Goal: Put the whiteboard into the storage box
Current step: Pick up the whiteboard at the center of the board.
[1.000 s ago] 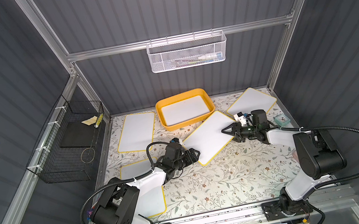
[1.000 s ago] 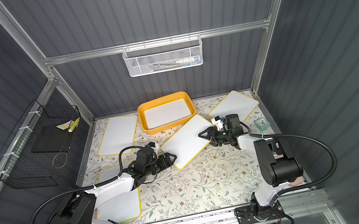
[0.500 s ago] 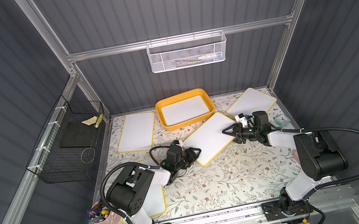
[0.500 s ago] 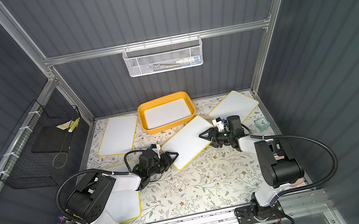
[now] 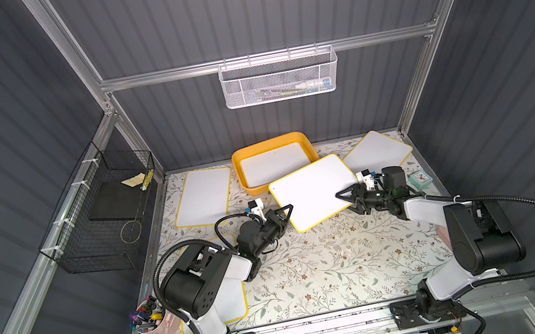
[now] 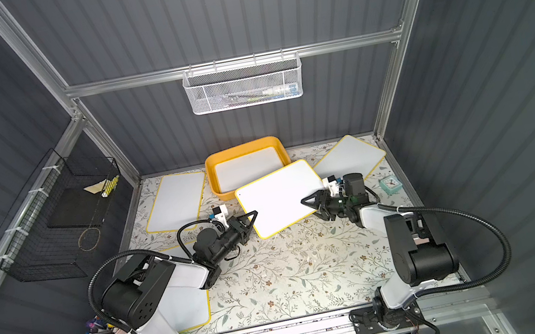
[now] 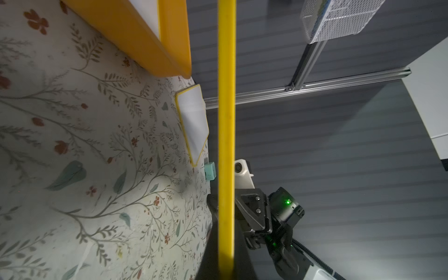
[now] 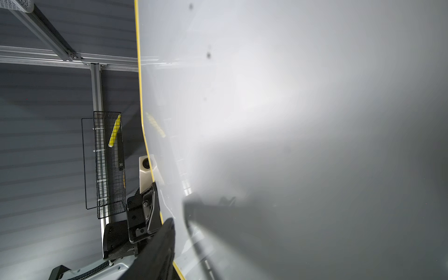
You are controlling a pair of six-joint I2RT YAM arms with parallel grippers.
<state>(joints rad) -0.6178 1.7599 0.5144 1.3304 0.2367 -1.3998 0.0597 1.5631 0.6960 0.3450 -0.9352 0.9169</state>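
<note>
the whiteboard [image 5: 313,191], white with a thin yellow border, was held up off the floral table cover [image 5: 332,268] between the two arms, in the middle of the workspace. in both top views its far corner overlapped the near right corner of the storage box [image 5: 238,173]. whether it touched the rim there could not be told. most of the board was in front of the box, not in it.

the left gripper [image 5: 286,211] was clenched on the board's left edge. in the left wrist view the yellow edge [image 7: 226,121] ran straight up from between its jaws. the right gripper [image 5: 341,195] was grasping the opposite edge, its jaws half open around the border. in the right wrist view the white face [image 8: 291,97] filled most of the frame, with one dark finger [image 8: 157,249] lying against it.

the storage box, yellow-orange and shallow, stood against the back wall, and another board [image 5: 273,167] lay flat inside it. a third board [image 5: 204,195] lay on the cover just to the left of the box. a fourth board [image 5: 376,150] lay at an angle in the far right corner, behind the right gripper. a fifth board [image 5: 230,304] lay partly under the left arm.

a small teal clock [image 5: 420,179] stood beside the right wrist. a pink cup of markers [image 5: 153,320] stood at the near left corner. a black wire basket [image 5: 100,219] hung on the left wall and a white mesh basket [image 5: 278,78] hung on the back rail.
</note>
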